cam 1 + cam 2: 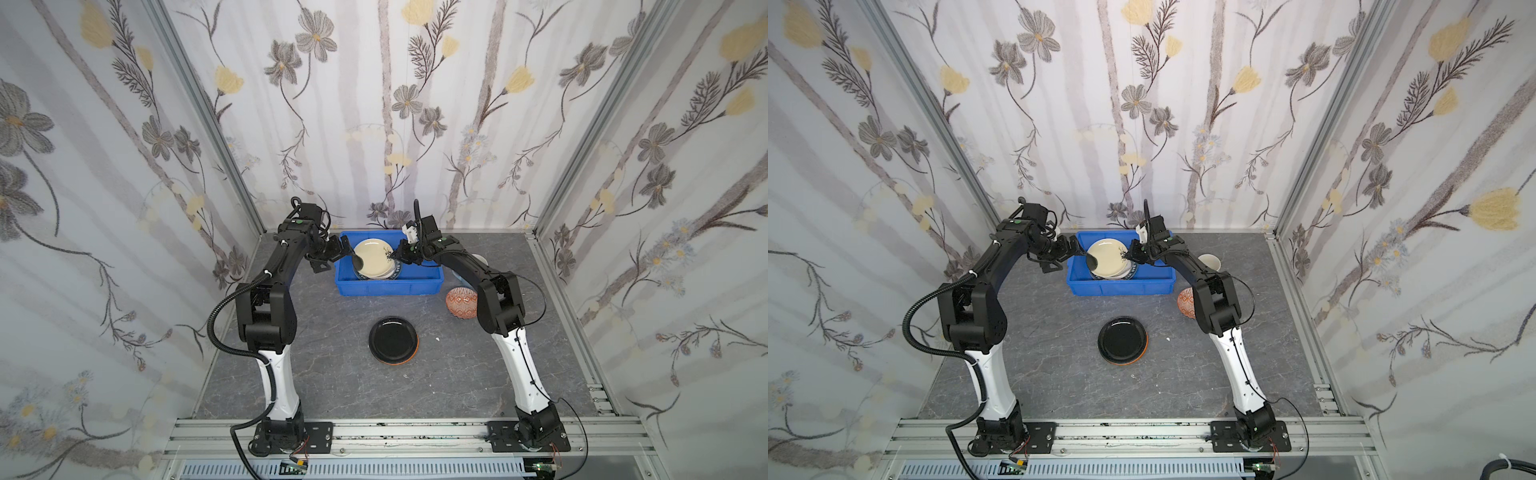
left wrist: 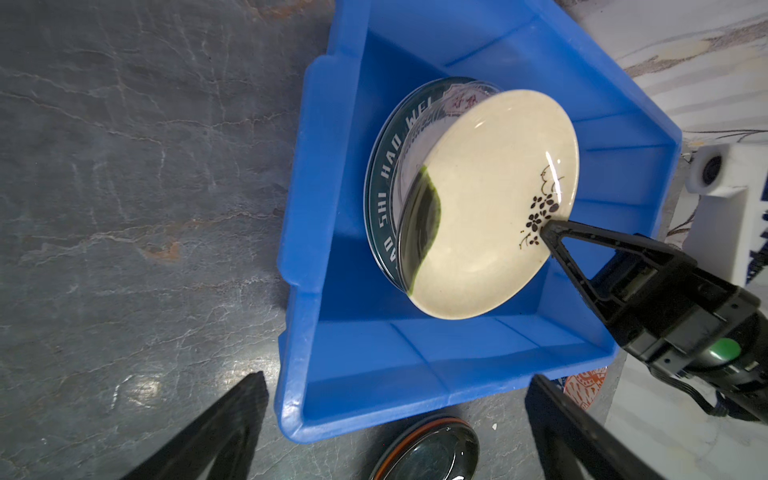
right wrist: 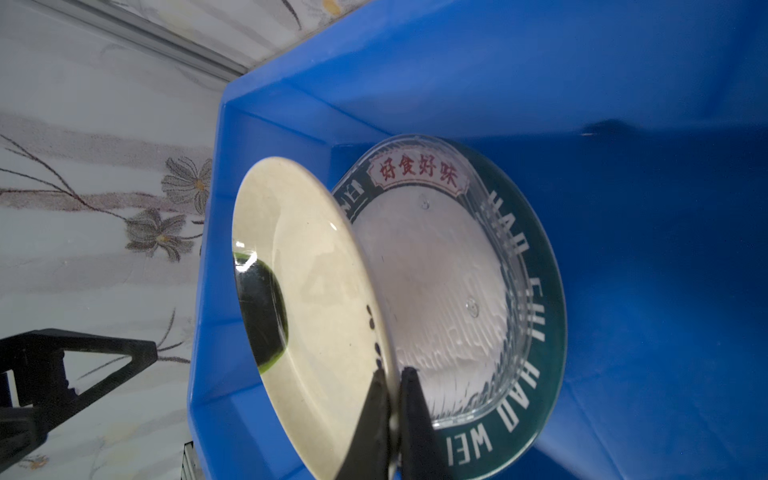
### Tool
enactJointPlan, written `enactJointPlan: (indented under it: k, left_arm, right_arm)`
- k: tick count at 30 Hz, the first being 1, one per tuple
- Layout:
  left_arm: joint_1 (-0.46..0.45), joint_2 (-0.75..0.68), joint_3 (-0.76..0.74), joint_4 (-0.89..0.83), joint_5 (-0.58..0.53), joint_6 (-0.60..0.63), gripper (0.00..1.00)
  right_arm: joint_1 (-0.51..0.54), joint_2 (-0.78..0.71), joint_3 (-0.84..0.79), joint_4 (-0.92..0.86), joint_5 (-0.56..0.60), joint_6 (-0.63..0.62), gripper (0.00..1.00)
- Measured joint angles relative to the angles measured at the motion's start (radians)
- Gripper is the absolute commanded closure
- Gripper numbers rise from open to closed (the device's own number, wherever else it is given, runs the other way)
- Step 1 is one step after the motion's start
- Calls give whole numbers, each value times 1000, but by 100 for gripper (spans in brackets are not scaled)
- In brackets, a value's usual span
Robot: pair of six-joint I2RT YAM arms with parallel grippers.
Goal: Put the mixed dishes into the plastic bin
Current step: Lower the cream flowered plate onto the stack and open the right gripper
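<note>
The blue plastic bin [image 1: 390, 286] [image 1: 1121, 287] [image 2: 316, 257] [image 3: 665, 208] stands at the back of the table. A teal plate [image 3: 540, 332] [image 2: 384, 183] lies in it with a clear glass plate [image 3: 436, 291] on top. My right gripper [image 1: 394, 255] [image 1: 1128, 254] [image 2: 544, 230] [image 3: 392, 374] is shut on the rim of the cream plate [image 1: 374, 257] [image 1: 1106, 257] [image 2: 490, 208] [image 3: 307, 291]. It holds that plate tilted above the two plates in the bin. My left gripper [image 1: 338, 255] [image 1: 1071, 254] [image 2: 395, 415] stands open and empty at the bin's left end.
A glossy black plate with an orange edge [image 1: 392, 340] [image 1: 1122, 340] [image 2: 428, 453] lies on the grey table in front of the bin. The orange-patterned bowl [image 1: 460, 302] [image 1: 1185, 302] and a pale mug [image 1: 1209, 262] sit right of the bin, partly behind my right arm.
</note>
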Motion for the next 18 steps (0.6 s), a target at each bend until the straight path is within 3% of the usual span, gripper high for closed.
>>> enactJointPlan:
  k: [18]
  left_arm:
    - [14, 43, 44, -8, 22, -7, 0]
  right_arm:
    - [-26, 80, 66, 17, -16, 37, 85]
